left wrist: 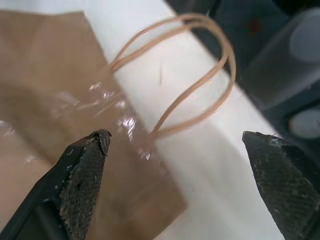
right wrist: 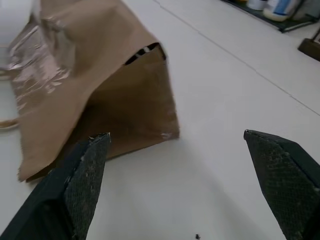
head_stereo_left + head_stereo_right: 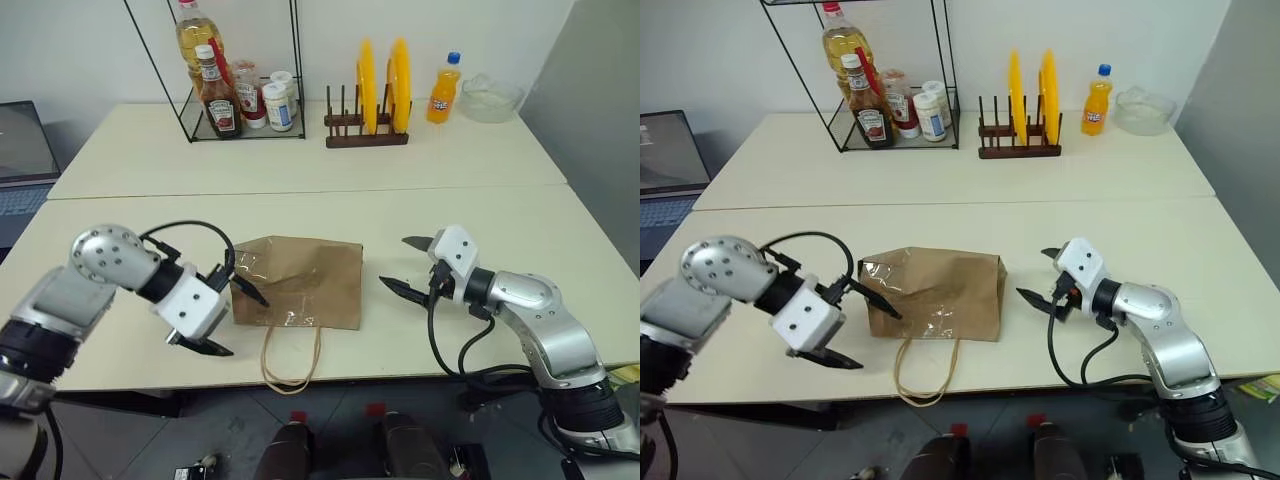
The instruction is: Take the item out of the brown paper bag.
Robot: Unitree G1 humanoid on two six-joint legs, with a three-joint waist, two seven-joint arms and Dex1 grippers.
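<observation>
A: What lies nearest to the robot?

B: The brown paper bag lies flat on the front surface, and its twine handles hang over the near edge. The left gripper is just beside the bag's left end, with its two black fingers spread wide and holding nothing. The right gripper is near the bag's right end, apart from it, also wide and empty.

A: Do the wrist views add something?

B: Yes. The left wrist view shows the handles from close and some shiny clear tape on the paper. The right wrist view shows the bag's folded bottom end, where a small dark gap is open at the fold. The head views do not show this gap.

A: And the item?

B: I cannot see the cola bottle. The bag is closed and I cannot tell what is inside.

A: Is there writing to read?

B: On the far surface a black wire rack holds a ketchup bottle with a white cap; its label looks like Heinz, but the letters are too small to be sure. Beside it stand an oil bottle and small white jars.

A: What else is far away?

B: A wooden plate rack with two yellow plates, then an orange soda bottle with a blue cap, and a clear bowl. At the left edge there is a laptop. Nothing stands between the grippers and the bag.
</observation>
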